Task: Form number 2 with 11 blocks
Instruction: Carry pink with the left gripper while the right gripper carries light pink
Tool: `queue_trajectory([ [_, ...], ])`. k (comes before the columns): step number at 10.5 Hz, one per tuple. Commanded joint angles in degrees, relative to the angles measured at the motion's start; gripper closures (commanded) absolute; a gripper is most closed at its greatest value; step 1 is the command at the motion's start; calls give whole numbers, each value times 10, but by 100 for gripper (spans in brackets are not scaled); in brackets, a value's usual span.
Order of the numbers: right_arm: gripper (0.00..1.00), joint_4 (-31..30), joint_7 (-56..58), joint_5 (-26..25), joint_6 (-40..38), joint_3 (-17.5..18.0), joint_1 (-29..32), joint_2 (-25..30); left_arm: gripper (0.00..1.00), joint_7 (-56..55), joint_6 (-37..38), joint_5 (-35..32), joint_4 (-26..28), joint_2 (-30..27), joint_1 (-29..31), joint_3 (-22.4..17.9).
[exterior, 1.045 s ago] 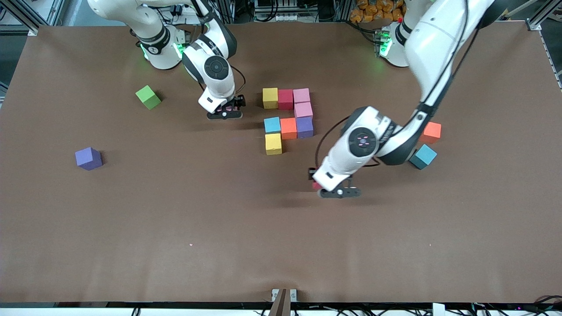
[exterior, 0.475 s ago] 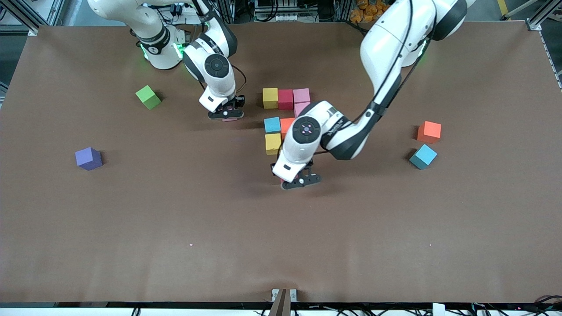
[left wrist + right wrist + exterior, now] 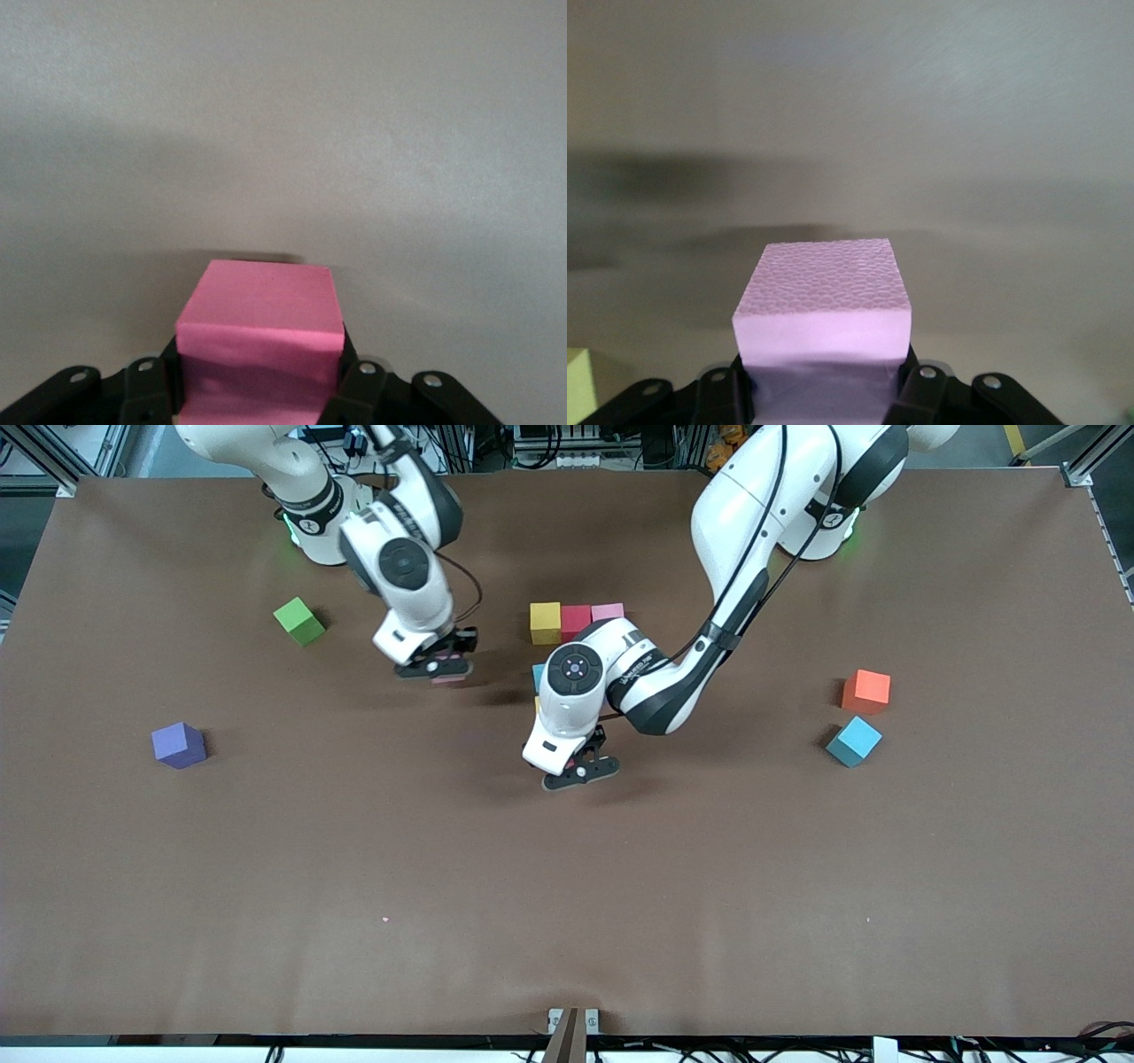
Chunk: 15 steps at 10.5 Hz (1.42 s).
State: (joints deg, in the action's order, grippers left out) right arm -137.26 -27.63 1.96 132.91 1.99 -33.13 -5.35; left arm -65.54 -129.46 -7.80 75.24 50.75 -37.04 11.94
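The left end effector (image 3: pixel 580 769) hangs over bare brown surface (image 3: pixel 567 886), just in front of the number 2 (image 3: pixel 576 623) on the camera's side. Its fingers are closed on a block that looks hot pink (image 3: pixel 260 341) in the left wrist view. In the front view that block is almost hidden under the end effector.

The right end effector (image 3: pixel 437 665) hangs over the surface beside the number 2, toward the right arm's end. It is closed on a pale pink block (image 3: pixel 822 312), which peeks out below its fingers in the front view (image 3: pixel 447 677).

The number 2 is only partly built. A yellow block (image 3: pixel 545 622), a red block (image 3: pixel 575 620) and a pink block (image 3: pixel 607 611) sit touching in a row. The left arm covers most of the blocks nearer the camera.

A green cube (image 3: pixel 299 621) and a purple block (image 3: pixel 178 745) lie toward the right arm's end, well apart from each other. An orange block (image 3: pixel 866 691) and a light blue block (image 3: pixel 854 741) lie near each other toward the left arm's end.
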Motion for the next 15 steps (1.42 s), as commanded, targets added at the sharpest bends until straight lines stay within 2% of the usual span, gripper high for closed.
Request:
queue_trajectory([
  [1, 88, 8, 95, 9, -14, 4, 83, 11, 96, -3, 12, 13, -19, 7, -12, -10],
  [6, 87, 18, 141, 9, -13, 3, 133, -4, 95, -3, 11, 13, -18, 19, -24, -10],
  [12, 87, 18, 159, 9, -13, 3, 145, -5, 92, -2, 11, 14, -16, 20, -27, -10],
  [15, 87, 23, 154, 9, -14, 4, 145, -5, 87, -1, 12, 15, -11, 20, -27, -8],
])
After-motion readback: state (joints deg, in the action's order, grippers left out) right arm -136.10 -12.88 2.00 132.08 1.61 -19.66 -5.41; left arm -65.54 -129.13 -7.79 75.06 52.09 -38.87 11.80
